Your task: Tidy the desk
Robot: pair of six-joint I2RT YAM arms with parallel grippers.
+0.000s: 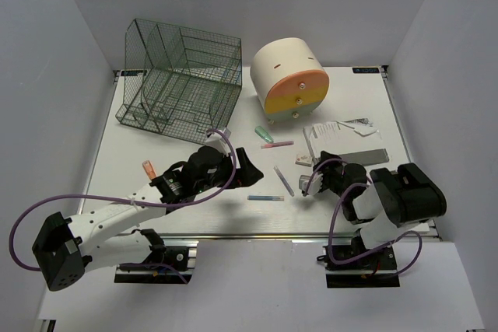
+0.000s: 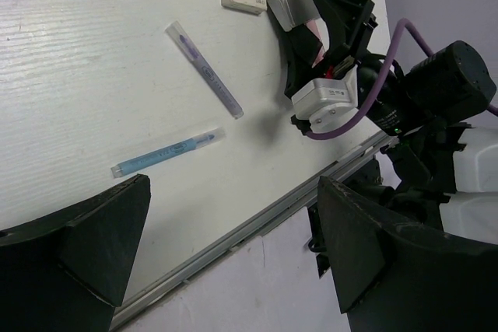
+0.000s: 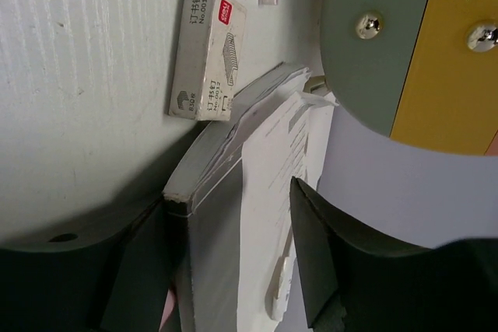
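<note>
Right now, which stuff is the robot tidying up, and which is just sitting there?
For the job: desk, blue pen, purple pen, pink pen, staple box, papers, grey folder.
Just sitting there, maybe for storing things: wire rack, drawer unit.

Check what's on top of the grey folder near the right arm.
White printed sheets lie stacked on the grey folder, covering part of its top. Anything beneath those sheets, or inside the folder, is hidden from every view.
</note>
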